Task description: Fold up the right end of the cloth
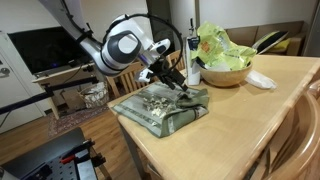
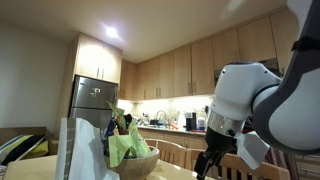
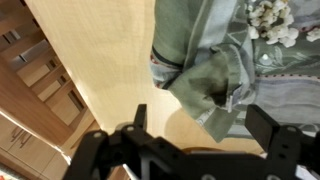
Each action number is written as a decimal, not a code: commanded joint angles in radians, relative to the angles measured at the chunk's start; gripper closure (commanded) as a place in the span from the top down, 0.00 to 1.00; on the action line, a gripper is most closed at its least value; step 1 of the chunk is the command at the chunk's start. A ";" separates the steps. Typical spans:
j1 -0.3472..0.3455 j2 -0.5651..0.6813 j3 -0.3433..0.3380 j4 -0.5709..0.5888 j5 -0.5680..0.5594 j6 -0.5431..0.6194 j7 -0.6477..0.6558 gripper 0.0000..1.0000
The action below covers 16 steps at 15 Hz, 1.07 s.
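Lying bunched near a corner of the table (image 1: 250,120), the cloth (image 1: 160,108) has one end doubled over. The claw (image 3: 200,120) hangs close over it, fingers spread and gripping nothing.

Risk: the loose fold may flop back, or a finger may snag it on lifting.

The wrist view crops the cloth, so the fold's neatness is unclear.

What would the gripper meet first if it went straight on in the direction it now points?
Probably the cloth: in the wrist view the open gripper points down at its folded edge, with the bare table just beside it. Depth is unclear.
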 commanded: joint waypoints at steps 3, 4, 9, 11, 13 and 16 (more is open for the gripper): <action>0.005 -0.166 0.020 -0.107 -0.019 0.111 -0.070 1.00; -0.011 -0.183 0.036 -0.120 -0.025 0.141 -0.077 1.00; -0.001 -0.144 0.030 -0.096 -0.013 0.121 -0.049 1.00; -0.001 -0.145 0.031 -0.096 -0.013 0.121 -0.049 1.00; -0.001 -0.145 0.031 -0.096 -0.013 0.121 -0.049 1.00; -0.001 -0.145 0.031 -0.096 -0.013 0.121 -0.049 1.00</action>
